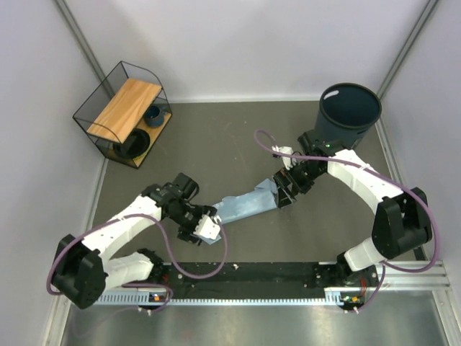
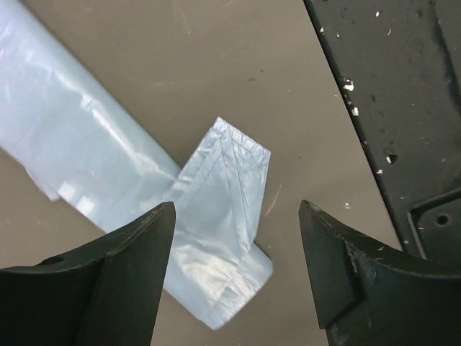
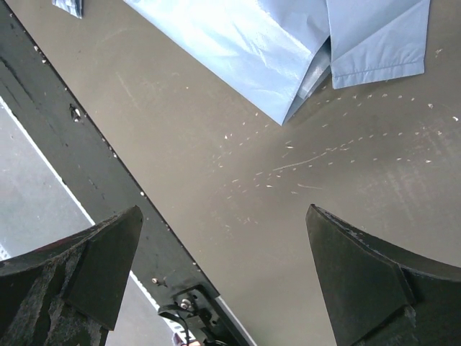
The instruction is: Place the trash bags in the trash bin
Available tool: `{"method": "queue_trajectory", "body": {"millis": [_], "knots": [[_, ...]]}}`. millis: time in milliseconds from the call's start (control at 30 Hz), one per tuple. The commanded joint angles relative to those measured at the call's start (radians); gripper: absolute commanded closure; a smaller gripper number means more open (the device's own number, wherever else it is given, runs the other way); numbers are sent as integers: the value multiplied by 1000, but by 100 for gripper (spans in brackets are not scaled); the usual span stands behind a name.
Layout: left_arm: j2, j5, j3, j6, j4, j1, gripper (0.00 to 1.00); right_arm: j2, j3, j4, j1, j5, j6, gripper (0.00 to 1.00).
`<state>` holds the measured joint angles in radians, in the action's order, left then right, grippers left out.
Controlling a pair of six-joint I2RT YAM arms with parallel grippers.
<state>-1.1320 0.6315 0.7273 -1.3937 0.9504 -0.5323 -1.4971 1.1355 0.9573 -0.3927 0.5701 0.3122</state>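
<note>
The trash bags (image 1: 245, 205) lie flat on the grey table as a long, light-blue folded strip between my two arms. My left gripper (image 1: 207, 229) is at the strip's near-left end. In the left wrist view that gripper (image 2: 236, 213) is open, and the folded end of the bags (image 2: 216, 238) rests on the table below it, touching neither finger. My right gripper (image 1: 286, 189) hovers at the strip's far-right end. It (image 3: 225, 216) is open over bare table, with the bags (image 3: 274, 50) ahead of its fingertips. The dark blue-grey trash bin (image 1: 350, 112) stands upright at the back right.
A black wire basket with a wooden board (image 1: 126, 108) and a dark bowl (image 1: 152, 114) sits at the back left. A black mounting rail (image 1: 252, 272) runs along the near edge. Walls close in on both sides, and purple cables loop off both arms.
</note>
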Motion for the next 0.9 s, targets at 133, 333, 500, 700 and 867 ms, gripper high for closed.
{"method": "queue_trajectory", "body": {"millis": [133,333,500,700,867], "knots": [[-47,-114,-71,-85,-219,-173,24,14,7,-5,11,36,-10,1],[-176,-171,-83,-184,-239,-204,23,14,9,4,15,36,-4,1],[-258,-217,-69,-220,-220,-215,30,9,12,9,18,34,-2,1],[-338,-217,50,-165,-136,-216,85,8,23,9,22,30,-2,1],[-263,-185,174,-96,-82,-215,100,8,33,8,29,33,-2,1]]}}
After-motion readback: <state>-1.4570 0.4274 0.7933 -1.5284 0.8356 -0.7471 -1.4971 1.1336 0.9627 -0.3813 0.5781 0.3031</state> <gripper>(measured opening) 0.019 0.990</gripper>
